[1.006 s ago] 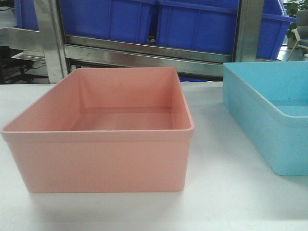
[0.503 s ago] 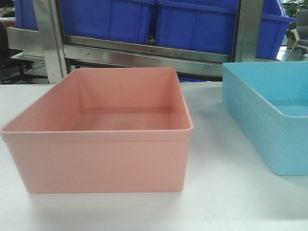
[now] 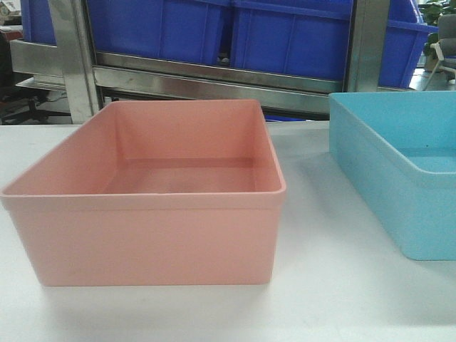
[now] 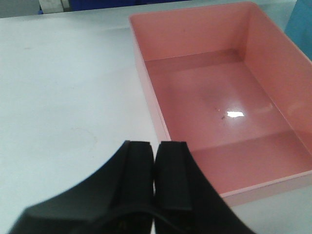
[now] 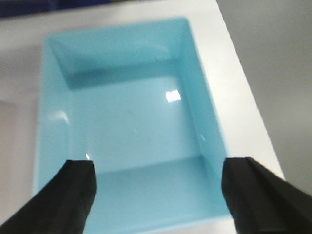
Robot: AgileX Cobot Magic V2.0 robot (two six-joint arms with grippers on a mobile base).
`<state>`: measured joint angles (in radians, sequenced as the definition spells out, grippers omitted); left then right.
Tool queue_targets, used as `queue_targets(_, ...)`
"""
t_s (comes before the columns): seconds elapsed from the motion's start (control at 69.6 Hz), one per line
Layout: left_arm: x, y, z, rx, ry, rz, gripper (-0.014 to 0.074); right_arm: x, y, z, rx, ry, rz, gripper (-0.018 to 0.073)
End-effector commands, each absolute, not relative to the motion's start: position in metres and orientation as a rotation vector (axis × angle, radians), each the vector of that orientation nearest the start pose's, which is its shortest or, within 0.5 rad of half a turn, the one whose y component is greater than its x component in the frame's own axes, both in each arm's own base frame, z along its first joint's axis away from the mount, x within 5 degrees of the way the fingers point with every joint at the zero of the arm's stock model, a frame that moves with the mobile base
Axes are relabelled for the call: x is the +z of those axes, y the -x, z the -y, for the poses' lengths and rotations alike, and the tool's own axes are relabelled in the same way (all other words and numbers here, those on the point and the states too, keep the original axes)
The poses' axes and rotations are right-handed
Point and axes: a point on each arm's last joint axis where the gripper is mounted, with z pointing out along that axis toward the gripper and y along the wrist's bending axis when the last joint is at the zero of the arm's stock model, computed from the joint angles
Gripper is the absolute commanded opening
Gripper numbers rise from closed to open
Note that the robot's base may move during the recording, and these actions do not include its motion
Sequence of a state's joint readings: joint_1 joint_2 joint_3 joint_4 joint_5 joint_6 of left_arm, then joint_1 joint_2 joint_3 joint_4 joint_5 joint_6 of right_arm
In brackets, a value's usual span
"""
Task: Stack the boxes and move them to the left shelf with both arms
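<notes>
Wrist views add: left claw (image 4: 155, 148) closed, right claw (image 5: 161, 166) apparently wide over blue tub (image 5: 131, 109).

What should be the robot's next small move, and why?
Probably lower the right gripper toward the blue box to grip its rim. Its jaws stand wide open above the box's near end; the two boxes sit apart on the table, not yet stacked, and the left gripper is shut over the table beside the pink box.

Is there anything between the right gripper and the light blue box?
Nothing visible. The right gripper, jaws wide open, looks straight onto the light blue box, which is empty and unobstructed in the right wrist view.
</notes>
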<state>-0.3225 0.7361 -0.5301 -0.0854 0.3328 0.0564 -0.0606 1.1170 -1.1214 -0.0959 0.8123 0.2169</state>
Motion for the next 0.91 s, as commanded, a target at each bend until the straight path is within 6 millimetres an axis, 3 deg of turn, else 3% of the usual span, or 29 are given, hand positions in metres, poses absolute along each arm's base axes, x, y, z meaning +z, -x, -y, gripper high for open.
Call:
queue_targets(0.0,0.311,-0.144,0.052,-0.267,-0.303,-1.891,-0.0015,0.396,-0.238,0.036,-0.126,-0.281,-2.281,0.0624)
queue_targets(0.172,0.31,-0.144,0.052,-0.266,-0.305,-1.896,-0.0015,0.384,-0.276,0.072,-0.129,-0.231,-2.452,0.0624)
queue_targets(0.316,0.309,-0.143,0.052,-0.266,-0.306,-1.902,-0.0015,0.363,-0.313,0.092,-0.108,-0.091,-2.446,0.0624)
queue_targets(0.474,0.305,-0.148,0.053,-0.263,-0.31,-1.93,-0.0015,0.317,-0.352,0.106,-0.131,-0.02,-2.481,0.0624)
queue_targets(0.733,0.301,-0.152,0.055,-0.259,-0.313,-1.954,-0.0015,0.25,-0.389,0.119,-0.129,-0.01,-2.551,0.0621)
queue_targets(0.819,0.301,-0.152,0.055,-0.259,-0.313,-1.954,-0.0015,0.237,-0.395,0.121,-0.131,-0.003,-2.562,0.0552)
queue_targets(0.891,0.301,-0.152,0.055,-0.259,-0.313,-1.954,-0.0015,0.231,-0.397,0.122,-0.13,-0.004,-2.571,0.0442)
